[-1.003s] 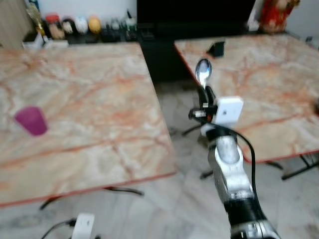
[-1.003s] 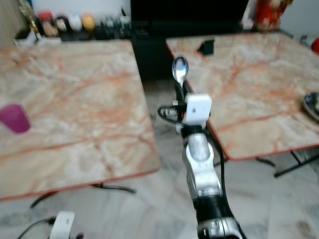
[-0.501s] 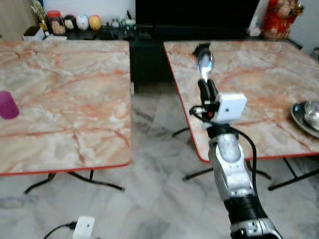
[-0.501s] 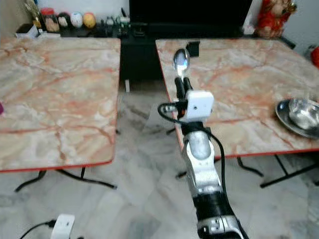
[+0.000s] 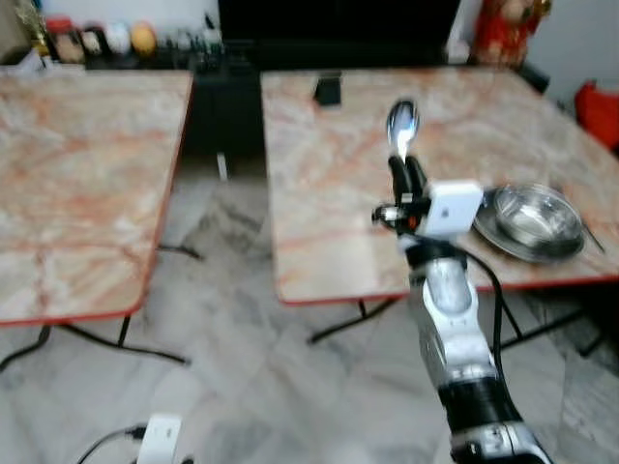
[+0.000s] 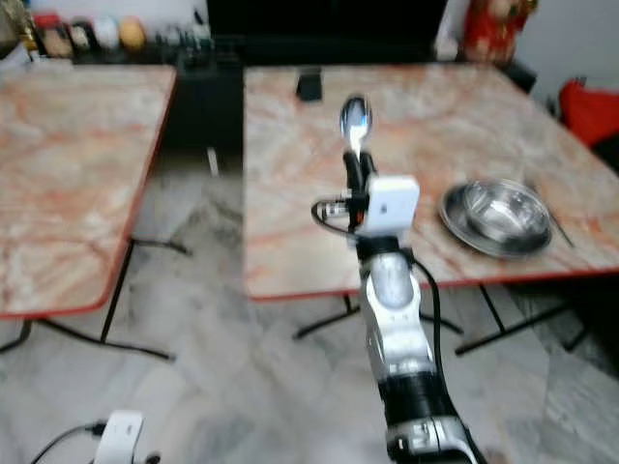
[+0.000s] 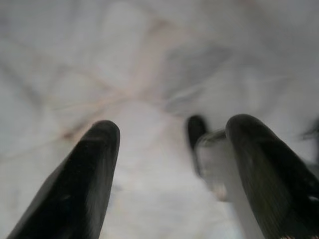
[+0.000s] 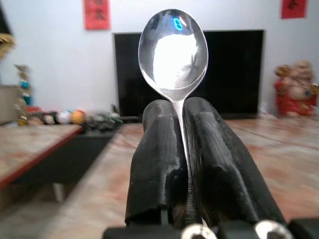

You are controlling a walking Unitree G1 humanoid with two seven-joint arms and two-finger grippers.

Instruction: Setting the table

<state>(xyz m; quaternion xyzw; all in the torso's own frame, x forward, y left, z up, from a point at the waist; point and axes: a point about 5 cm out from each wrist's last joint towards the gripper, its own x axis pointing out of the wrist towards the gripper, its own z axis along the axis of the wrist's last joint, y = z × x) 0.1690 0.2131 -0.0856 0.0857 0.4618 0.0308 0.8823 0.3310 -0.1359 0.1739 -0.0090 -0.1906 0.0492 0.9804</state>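
Observation:
A metal spoon (image 5: 400, 128) stands upright, bowl up, clamped between the fingers of my right gripper (image 5: 406, 174). In the right wrist view the spoon (image 8: 173, 50) rises from the shut black fingers (image 8: 157, 164). The arm is held out in front of me over the near edge of the right marble table (image 5: 338, 193). A steel bowl on a steel plate (image 5: 530, 220) sits on that table to the right of the gripper. My left gripper (image 7: 169, 149) hangs low with its fingers (image 7: 82, 184) spread apart over the pale floor.
A second marble table (image 5: 77, 184) stands to the left, with a floor gap (image 5: 213, 222) between the two. A small black object (image 5: 328, 90) lies at the right table's far edge. A dark cabinet with jars (image 5: 97, 39) lines the back wall. A white box with a cable (image 5: 161, 440) sits on my left gripper.
The camera has swung right: the left table and the purple cup slid out to the left, and the bowl and plate came into view. The right gripper still holds the spoon upright.

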